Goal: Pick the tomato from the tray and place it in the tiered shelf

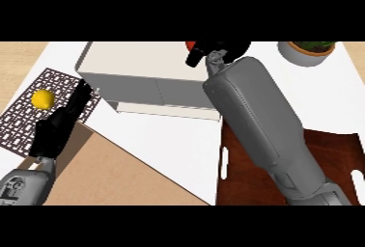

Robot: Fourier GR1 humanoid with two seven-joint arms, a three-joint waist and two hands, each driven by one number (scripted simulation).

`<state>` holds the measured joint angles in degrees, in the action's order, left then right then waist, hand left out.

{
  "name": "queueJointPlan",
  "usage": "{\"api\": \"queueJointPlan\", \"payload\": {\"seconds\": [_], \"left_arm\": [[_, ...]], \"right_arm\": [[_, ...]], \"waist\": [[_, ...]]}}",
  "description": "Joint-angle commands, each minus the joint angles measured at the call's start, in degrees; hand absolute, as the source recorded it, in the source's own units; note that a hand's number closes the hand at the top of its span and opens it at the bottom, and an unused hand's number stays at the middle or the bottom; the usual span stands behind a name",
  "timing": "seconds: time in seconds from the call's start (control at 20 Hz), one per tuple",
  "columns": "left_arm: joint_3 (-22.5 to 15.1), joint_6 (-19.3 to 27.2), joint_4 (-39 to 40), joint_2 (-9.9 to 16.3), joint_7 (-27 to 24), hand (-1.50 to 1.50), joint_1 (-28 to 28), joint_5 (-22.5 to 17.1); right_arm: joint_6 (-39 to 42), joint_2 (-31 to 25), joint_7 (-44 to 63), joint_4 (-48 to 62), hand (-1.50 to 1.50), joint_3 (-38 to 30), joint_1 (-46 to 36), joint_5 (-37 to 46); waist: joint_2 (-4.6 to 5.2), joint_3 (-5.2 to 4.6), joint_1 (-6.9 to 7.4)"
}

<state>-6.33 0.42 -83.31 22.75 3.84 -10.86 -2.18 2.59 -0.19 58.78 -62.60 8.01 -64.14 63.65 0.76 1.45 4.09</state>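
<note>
Right hand (pixel 214 49) curled round tomato (pixel 190 45) over tiered shelf (pixel 143 65); no writing legible.

No text, label, brand, number or sign can be read anywhere in the head view.

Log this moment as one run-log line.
right hand: shut on tomato, over tiered shelf | left hand: open, by lemon | tray: tomato gone
</note>
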Motion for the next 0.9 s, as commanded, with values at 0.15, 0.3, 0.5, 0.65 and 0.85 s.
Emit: {"api": "queueJointPlan", "payload": {"seconds": [0.15,0.3,0.5,0.65,0.85], "left_arm": [[-4.44,-2.27,2.31,-4.42,1.22,0.00,3.55,-2.03],[-5.35,-1.91,3.36,-5.06,1.77,0.00,1.70,-1.55],[-5.70,-1.86,4.41,-5.65,1.68,0.00,1.75,-1.92],[-6.07,-0.63,4.79,-6.09,0.70,0.00,2.89,-1.12],[-5.89,0.33,5.12,-6.02,2.08,0.00,2.87,-0.72]], "right_arm": [[-16.45,0.18,-0.61,1.64,-1.50,-11.22,0.25,-16.54],[-23.16,0.18,-3.38,2.42,-1.50,-13.34,0.98,-23.60],[-32.19,0.18,-9.43,2.62,-1.50,-14.11,-0.84,-29.84],[-39.31,0.18,-13.12,3.72,-1.50,-13.01,-0.75,-30.63],[-49.44,0.18,-15.24,5.07,-1.50,-13.24,-2.00,-26.49]], "waist": [[1.70,-1.22,2.97],[1.74,-1.28,2.59],[1.67,-1.39,3.12],[1.13,-1.50,2.08],[0.67,-1.56,0.18]]}}
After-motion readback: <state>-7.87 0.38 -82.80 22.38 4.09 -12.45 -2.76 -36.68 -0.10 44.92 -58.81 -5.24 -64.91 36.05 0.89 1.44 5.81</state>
